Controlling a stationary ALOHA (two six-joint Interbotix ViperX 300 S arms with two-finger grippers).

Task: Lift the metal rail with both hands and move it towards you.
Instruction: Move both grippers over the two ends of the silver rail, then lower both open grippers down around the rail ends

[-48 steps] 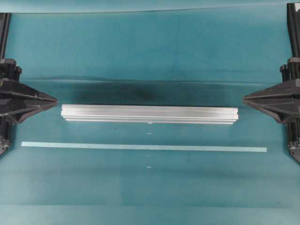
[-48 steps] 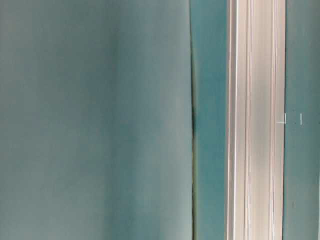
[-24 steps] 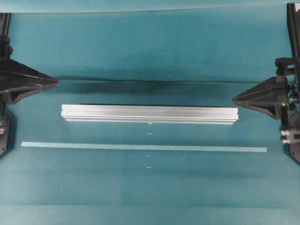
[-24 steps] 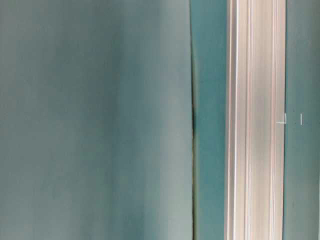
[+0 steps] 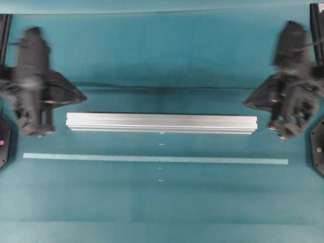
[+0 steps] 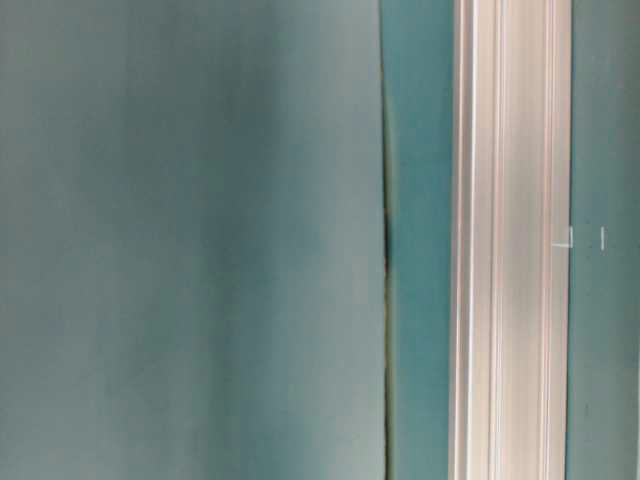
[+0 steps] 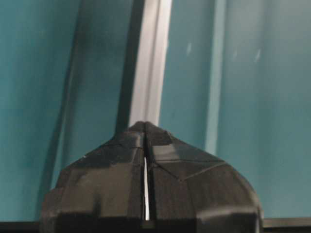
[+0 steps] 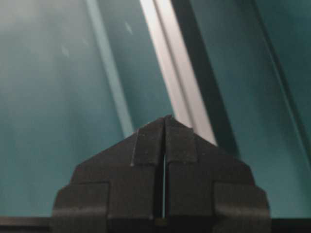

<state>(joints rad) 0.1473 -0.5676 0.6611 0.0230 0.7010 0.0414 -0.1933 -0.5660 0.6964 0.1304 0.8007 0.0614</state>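
Silver grooved aluminium rail point(image 5: 161, 123) lies flat on the teal table covering point(image 5: 162, 55), crosswise in the overhead view, untouched. A thin pale tape strip point(image 5: 155, 159) runs parallel to it, apart, on the near side. The black left gripper point(image 7: 145, 127) is clenched, wedge fingers meeting at the tip, off the rail's left end. The black right gripper point(image 8: 166, 119) is likewise clenched on nothing, off the right end. Both arms appear motion-blurred overhead.
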